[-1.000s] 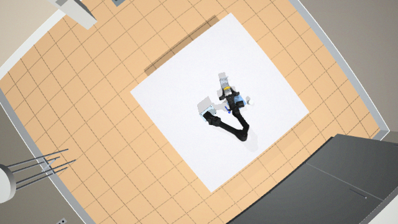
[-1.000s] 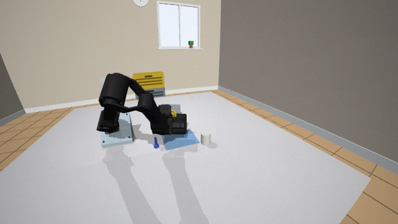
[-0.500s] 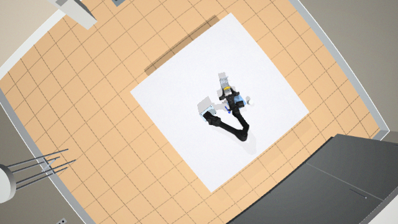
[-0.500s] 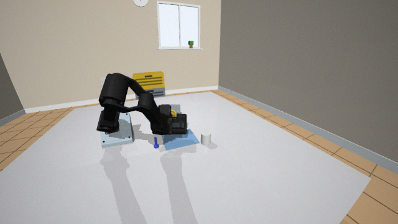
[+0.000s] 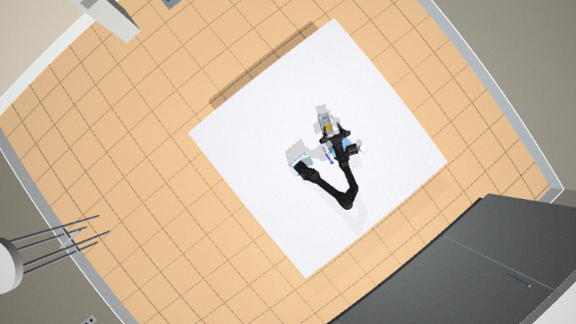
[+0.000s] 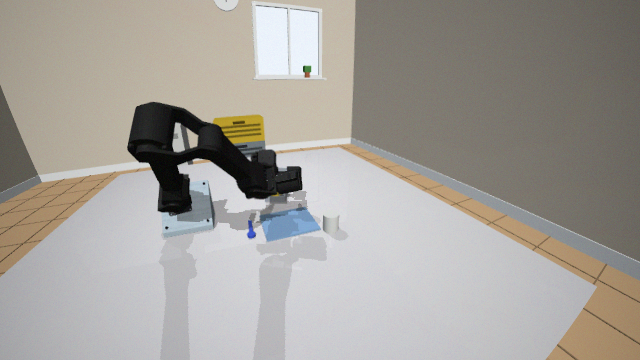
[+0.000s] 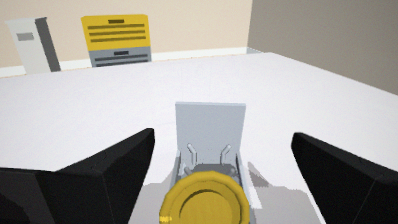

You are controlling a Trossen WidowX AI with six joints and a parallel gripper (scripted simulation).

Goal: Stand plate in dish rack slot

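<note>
The yellow plate [image 7: 205, 200] [image 5: 329, 128] stands upright in the grey dish rack [image 7: 210, 125] [image 5: 324, 118], between its rails, at the bottom middle of the wrist view. My gripper [image 7: 223, 137] [image 5: 334, 135] is open. Its two black fingers stand wide apart on either side of the plate and do not touch it. In the exterior view the arm hides the plate and the rack.
A blue mat [image 6: 290, 225] [image 5: 346, 143] lies under the wrist. A white cup [image 6: 330, 222] stands to its right and a blue spoon [image 6: 251, 230] lies to its left. The arm's base plate [image 6: 187, 222] is further left. A yellow unit [image 7: 116, 32] stands by the far wall.
</note>
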